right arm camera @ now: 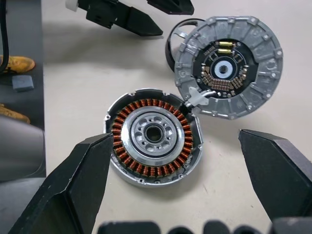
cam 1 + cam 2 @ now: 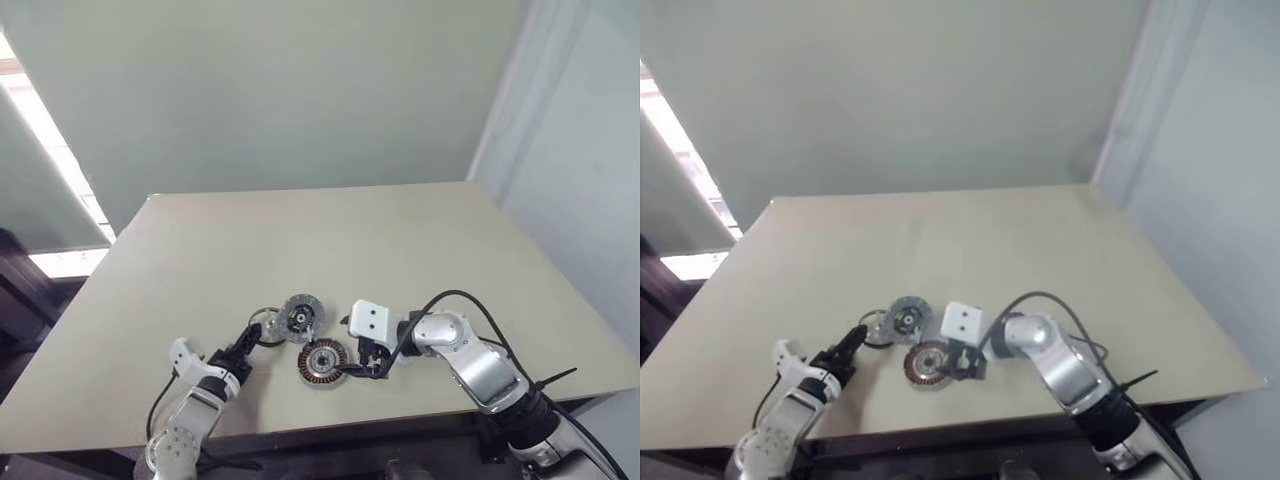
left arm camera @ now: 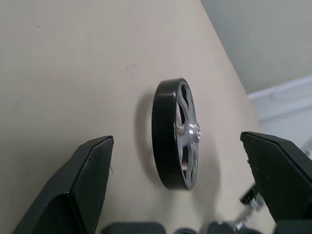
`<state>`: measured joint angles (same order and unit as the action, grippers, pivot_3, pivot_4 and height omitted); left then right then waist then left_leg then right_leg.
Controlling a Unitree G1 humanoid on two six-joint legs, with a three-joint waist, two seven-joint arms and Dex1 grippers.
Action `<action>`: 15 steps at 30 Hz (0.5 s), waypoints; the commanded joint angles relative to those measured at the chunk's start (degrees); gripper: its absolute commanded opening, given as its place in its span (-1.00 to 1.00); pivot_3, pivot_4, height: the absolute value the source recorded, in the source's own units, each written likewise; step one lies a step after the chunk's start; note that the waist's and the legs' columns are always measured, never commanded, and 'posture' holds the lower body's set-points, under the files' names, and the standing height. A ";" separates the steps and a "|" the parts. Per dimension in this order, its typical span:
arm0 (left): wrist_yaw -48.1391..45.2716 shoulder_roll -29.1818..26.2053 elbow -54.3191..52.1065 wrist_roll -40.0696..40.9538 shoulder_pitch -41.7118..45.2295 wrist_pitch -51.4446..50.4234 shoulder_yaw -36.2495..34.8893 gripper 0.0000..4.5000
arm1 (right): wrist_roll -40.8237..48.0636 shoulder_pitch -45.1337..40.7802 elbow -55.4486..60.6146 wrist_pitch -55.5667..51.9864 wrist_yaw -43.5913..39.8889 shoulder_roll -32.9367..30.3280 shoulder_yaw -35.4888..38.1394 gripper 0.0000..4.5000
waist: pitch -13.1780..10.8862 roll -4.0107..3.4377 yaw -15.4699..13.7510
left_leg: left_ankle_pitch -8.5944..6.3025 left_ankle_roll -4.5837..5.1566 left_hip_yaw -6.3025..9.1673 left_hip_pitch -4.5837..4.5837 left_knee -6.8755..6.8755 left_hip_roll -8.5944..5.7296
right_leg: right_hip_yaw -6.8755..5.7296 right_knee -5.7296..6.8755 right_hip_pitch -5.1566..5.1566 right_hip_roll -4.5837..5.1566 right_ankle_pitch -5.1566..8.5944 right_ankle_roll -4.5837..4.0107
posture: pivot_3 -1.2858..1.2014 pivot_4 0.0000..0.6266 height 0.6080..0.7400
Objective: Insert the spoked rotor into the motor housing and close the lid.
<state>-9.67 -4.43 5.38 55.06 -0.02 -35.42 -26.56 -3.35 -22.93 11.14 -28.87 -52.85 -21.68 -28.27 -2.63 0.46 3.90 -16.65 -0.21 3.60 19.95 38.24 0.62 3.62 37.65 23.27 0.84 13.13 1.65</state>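
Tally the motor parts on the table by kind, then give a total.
Spoked rotor: 1
Motor housing: 1
Lid: 1
Total: 3 parts, all lying on the table.

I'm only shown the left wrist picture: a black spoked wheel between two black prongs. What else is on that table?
Observer: A round housing ringed with copper windings, its top uncovered.
Operator: Is anything reaching for it?
Observer: Yes, the right end effector is open, with one finger on either side of the housing.
Operator: Where's its cover?
Observer: The grey lid lies flat right against the housing, between it and your wheel.
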 commanded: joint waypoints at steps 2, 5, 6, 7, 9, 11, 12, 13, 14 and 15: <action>0.96 0.49 2.70 0.82 4.06 0.04 -1.25 1.00 | 1.42 -0.22 3.18 -1.15 1.07 -0.55 2.13 0.60 | 0.01 0.01 -0.01 | 0.00 0.00 0.00 0.00 0.00 0.00 | 0.00 0.00 0.00 0.00 0.00 0.00 | 0.03 -1.00 1.00; 0.80 0.65 5.44 0.22 6.30 0.34 -1.62 1.00 | 1.74 -0.28 3.41 -1.58 1.41 -0.71 2.19 0.14 | 0.01 0.02 -0.02 | 0.01 -0.02 0.01 0.00 0.01 -0.01 | 0.00 0.01 -0.01 0.00 0.00 0.01 | 0.03 -1.00 1.00; 1.11 0.62 6.65 0.49 7.23 -0.14 -1.93 1.00 | 1.85 -0.32 3.52 -1.76 1.52 -0.77 2.15 -0.02 | 0.01 0.02 -0.02 | 0.02 -0.02 0.01 0.00 0.01 -0.01 | 0.00 0.01 -0.01 0.00 -0.01 0.01 | 0.03 -1.00 1.00; 1.03 0.62 7.63 0.45 7.98 -0.15 -2.07 1.00 | 1.97 -0.34 3.67 -1.97 1.60 -0.83 2.13 -0.22 | 0.01 0.02 -0.09 | 0.02 -0.02 0.01 0.00 0.01 -0.01 | 0.00 0.01 -0.02 0.00 -0.01 0.01 | 0.03 -1.00 1.00; 1.82 0.37 10.21 0.71 9.71 -1.53 -2.49 1.00 | 2.21 -0.41 3.98 -2.53 1.85 -0.92 2.24 -0.53 | 0.01 0.02 -0.45 | 0.02 -0.03 0.02 -0.01 0.01 -0.02 | 0.00 0.01 -0.03 0.00 -0.01 0.01 | 0.03 -1.00 1.00; 1.80 0.10 12.12 -0.10 10.84 -1.62 -2.49 0.92 | 2.37 -0.50 4.21 -2.85 2.12 -1.07 2.29 -0.82 | 0.02 0.01 -1.09 | 0.03 -0.04 0.03 -0.03 0.02 -0.03 | 0.00 0.01 -0.06 -0.01 -0.01 0.01 | 0.03 -1.00 1.00; 1.96 -0.15 12.67 -0.36 11.15 -2.18 -2.44 0.82 | 2.46 -0.56 4.26 -2.97 2.29 -1.11 2.33 -0.97 | 0.02 0.01 -1.16 | 0.06 -0.08 0.06 -0.04 0.02 -0.05 | -0.02 0.01 -0.09 -0.01 0.00 0.01 | 0.03 -1.00 1.00; 1.65 -0.44 12.98 -0.73 11.31 -2.44 -2.25 0.72 | 2.54 -0.58 4.39 -3.08 2.51 -1.14 2.41 -1.00 | 0.02 0.01 -1.15 | 0.06 -0.08 0.07 -0.04 0.02 -0.05 | -0.02 0.01 -0.09 -0.01 0.00 0.00 | 0.03 -1.00 1.00; 1.70 -0.73 13.11 -0.89 11.38 -2.99 -2.15 0.57 | 2.59 -0.59 4.51 -3.17 2.71 -1.17 2.48 -1.00 | 0.02 0.01 -1.14 | 0.06 -0.09 0.07 -0.04 0.02 -0.05 | -0.02 0.01 -0.09 -0.01 0.00 0.00 | 0.03 -1.00 1.00; 1.82 -1.14 13.36 -0.84 11.49 -4.05 -2.05 0.40 | 2.63 -0.64 4.51 -3.20 2.86 -1.19 2.55 -1.00 | 0.02 0.02 -1.13 | 0.06 -0.09 0.07 -0.03 0.02 -0.05 | -0.01 0.01 -0.08 -0.01 0.00 0.00 | 0.03 -1.00 1.00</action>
<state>-8.01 -5.18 17.99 54.53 10.57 -37.64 -29.24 -1.65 -22.29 13.26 -32.03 -50.60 -22.82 -27.74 -2.61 0.48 2.77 -16.59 -0.31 3.67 19.93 38.26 0.57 3.61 37.65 23.19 0.83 13.13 1.66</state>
